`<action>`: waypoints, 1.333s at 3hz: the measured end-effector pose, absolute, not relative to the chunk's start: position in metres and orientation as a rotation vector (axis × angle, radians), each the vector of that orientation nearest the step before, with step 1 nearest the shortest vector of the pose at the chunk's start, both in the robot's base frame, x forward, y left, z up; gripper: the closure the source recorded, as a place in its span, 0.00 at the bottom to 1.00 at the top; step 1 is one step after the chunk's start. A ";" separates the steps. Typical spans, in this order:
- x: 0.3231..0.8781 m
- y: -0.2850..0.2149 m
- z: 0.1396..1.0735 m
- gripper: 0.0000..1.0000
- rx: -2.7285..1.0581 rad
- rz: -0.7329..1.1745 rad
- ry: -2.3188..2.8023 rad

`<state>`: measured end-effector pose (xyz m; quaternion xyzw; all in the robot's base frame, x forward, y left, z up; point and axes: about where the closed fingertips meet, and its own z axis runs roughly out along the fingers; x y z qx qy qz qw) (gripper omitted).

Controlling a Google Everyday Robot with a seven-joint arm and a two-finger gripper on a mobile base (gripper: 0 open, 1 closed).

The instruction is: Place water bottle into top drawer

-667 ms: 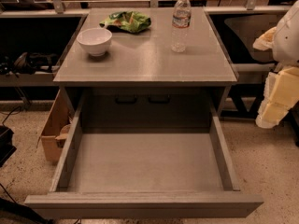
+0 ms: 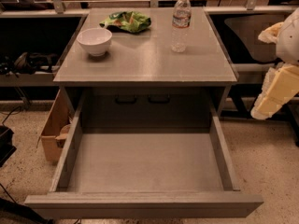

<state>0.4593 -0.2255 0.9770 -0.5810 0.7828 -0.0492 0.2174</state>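
The arm (image 2: 290, 41) comes in at the right edge of the frame. Its rounded white casing shows in the upper right, partly cut off by the border, with a pale yellowish piece jutting left from it. Below hangs the claw (image 2: 274, 93), cream-coloured and blocky, slanting down and leftward. Its lower tip reaches about mid-height of the frame, in free air.

At the right edge, a cream blocky hand (image 2: 275, 93) joins a rounded white arm (image 2: 290, 35).
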 end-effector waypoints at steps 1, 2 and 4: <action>0.510 -0.253 0.980 0.00 -1.423 -0.118 2.067; 0.583 -0.276 0.994 0.00 -1.189 -0.031 1.919; 0.714 -0.250 0.986 0.00 -0.837 0.386 1.601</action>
